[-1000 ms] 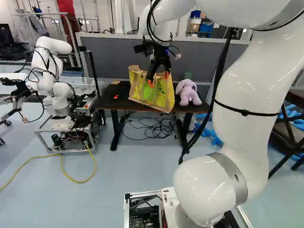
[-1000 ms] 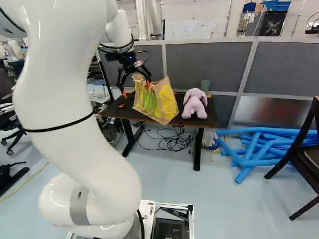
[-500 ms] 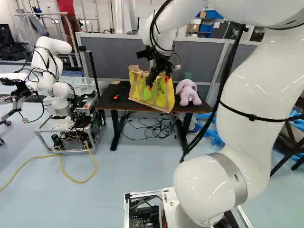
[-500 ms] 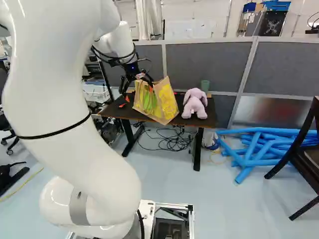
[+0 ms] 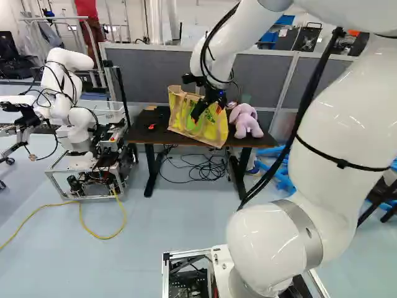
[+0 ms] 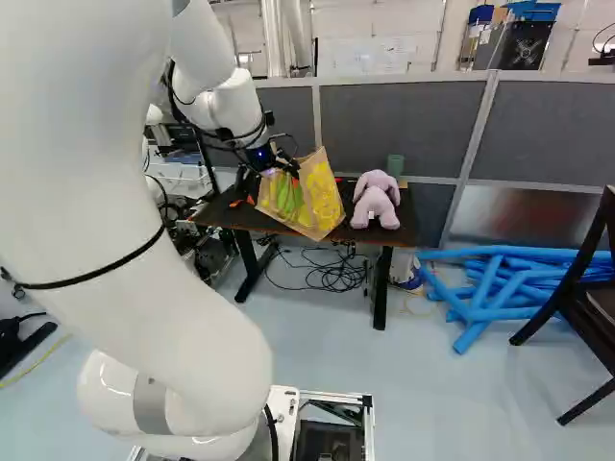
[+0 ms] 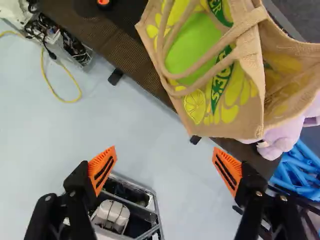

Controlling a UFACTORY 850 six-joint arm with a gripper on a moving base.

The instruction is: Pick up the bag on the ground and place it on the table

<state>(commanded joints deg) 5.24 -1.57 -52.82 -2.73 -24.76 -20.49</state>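
Note:
My gripper [image 5: 208, 109] stands in front of the bag [image 5: 214, 131] in the left base view. In the wrist view the gripper [image 7: 165, 168] is wide open, with floor showing between its orange pads. Ahead of the fingers there is the tan bag [image 7: 235, 105] with yellow and green print, its handles drooping over its side; neither finger grips it. The bag rests tilted on the dark table [image 6: 404, 226], at the front edge. Its underside is hidden.
Right of the bag in the right base view sits a pink plush toy [image 6: 376, 200], with a green cup [image 6: 395, 165] behind. Cables [image 6: 332, 271] lie below the table, blue tubes [image 6: 490, 288] beside it. Another robot [image 5: 68, 112] stands left; a chair [image 6: 586, 298] is right.
My arm has bent and swung, and the gripper has tilted and come down from above the bag to its front side. The bag, table and base have not moved.

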